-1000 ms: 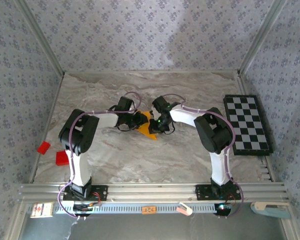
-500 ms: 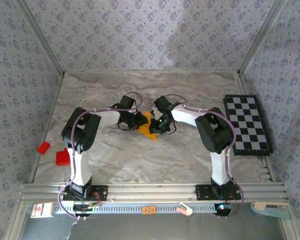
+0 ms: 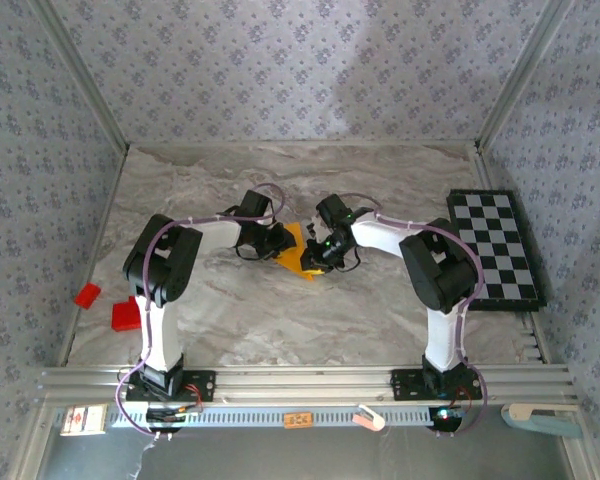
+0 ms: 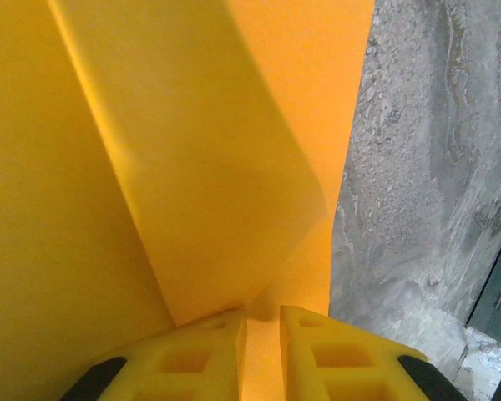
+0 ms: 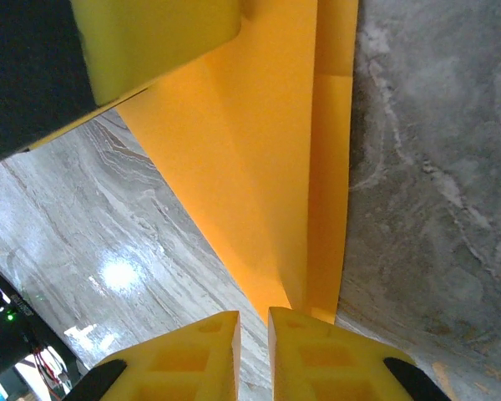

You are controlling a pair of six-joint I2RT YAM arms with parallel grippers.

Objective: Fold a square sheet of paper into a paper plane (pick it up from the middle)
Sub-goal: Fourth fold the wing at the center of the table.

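The orange-yellow sheet of paper (image 3: 296, 256) sits mid-table, folded into a pointed, plane-like wedge with long creases. My left gripper (image 3: 281, 244) comes at it from the left. In the left wrist view the left gripper (image 4: 263, 324) has its jaws a narrow slit apart at the paper (image 4: 217, 167), a strip of which runs between the fingers. My right gripper (image 3: 317, 258) is at the paper's right side. In the right wrist view the right gripper (image 5: 254, 324) has its jaws a narrow slit apart with bare table in the gap. The paper's (image 5: 267, 167) pointed tip ends just ahead of the right finger.
A black-and-white checkerboard (image 3: 495, 245) lies along the table's right edge. Two red blocks (image 3: 87, 295) (image 3: 125, 315) sit at the left edge. Patterned walls close in the marble table (image 3: 280, 320) on three sides. The left gripper's finger (image 5: 150, 42) looms at the top left of the right wrist view.
My right gripper has drawn back a little to the right, off the paper's tip, and its jaws have parted slightly. The left gripper stays at the paper and has barely moved.
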